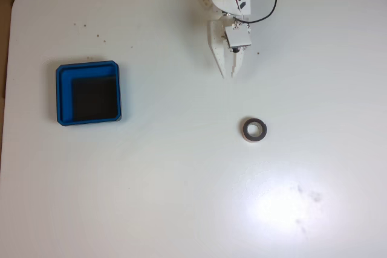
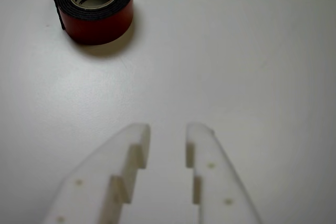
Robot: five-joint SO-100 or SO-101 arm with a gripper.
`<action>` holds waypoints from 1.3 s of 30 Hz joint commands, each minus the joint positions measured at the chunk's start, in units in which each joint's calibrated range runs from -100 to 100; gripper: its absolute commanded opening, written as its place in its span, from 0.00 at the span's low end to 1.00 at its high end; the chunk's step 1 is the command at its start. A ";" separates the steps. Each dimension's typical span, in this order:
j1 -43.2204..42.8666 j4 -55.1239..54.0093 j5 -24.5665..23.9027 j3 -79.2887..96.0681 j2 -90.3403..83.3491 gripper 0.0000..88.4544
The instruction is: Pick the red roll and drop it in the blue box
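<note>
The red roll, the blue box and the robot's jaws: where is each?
red roll [image 2: 100,22]: wrist view, on its red outer side.
blue box [image 1: 88,67]: fixed view, on its upper blue rim.
gripper [image 2: 167,135]: wrist view, midway between the tips of its open jaws.

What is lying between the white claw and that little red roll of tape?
Nothing: in both views, bare white table separates the white two-finger gripper from the small red tape roll.

We see a white table [image 1: 151,197] with a rounded corner at upper left in the fixed view, a few dark specks [image 1: 84,26] there, and faint smudges [image 1: 308,197] at lower right.
</note>
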 commanded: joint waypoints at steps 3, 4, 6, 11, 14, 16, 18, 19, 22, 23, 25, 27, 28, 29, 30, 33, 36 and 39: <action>-0.19 -0.89 0.32 0.90 -0.27 0.01; -0.19 -0.89 0.32 0.90 -0.27 0.01; -0.09 -0.89 0.32 0.90 -0.27 0.01; 0.39 -0.89 0.32 0.90 -0.27 0.01; 0.39 -0.89 -0.12 0.90 -0.10 0.01; 0.39 -0.98 -0.20 0.72 0.90 0.01; 0.20 -1.14 -0.29 -0.63 3.08 0.01; 0.00 -1.31 -0.29 -1.53 4.75 0.01; -0.19 -1.47 -0.29 -4.49 9.43 0.01; -0.19 -1.47 -0.29 -6.02 10.77 0.01; -0.19 -1.47 -0.29 -9.62 13.36 0.01; -0.19 -1.47 -0.29 -13.48 16.04 0.01; -0.19 -1.47 -0.29 -15.37 17.63 0.01; -0.19 -1.47 -0.29 -17.25 19.47 0.01; -0.19 -1.47 -0.29 -19.41 21.39 0.01; -0.19 -1.47 -0.29 -25.97 27.58 0.01; -0.29 -1.47 -0.29 -33.34 34.52 0.01; -0.29 -1.31 -0.29 -39.98 41.71 0.01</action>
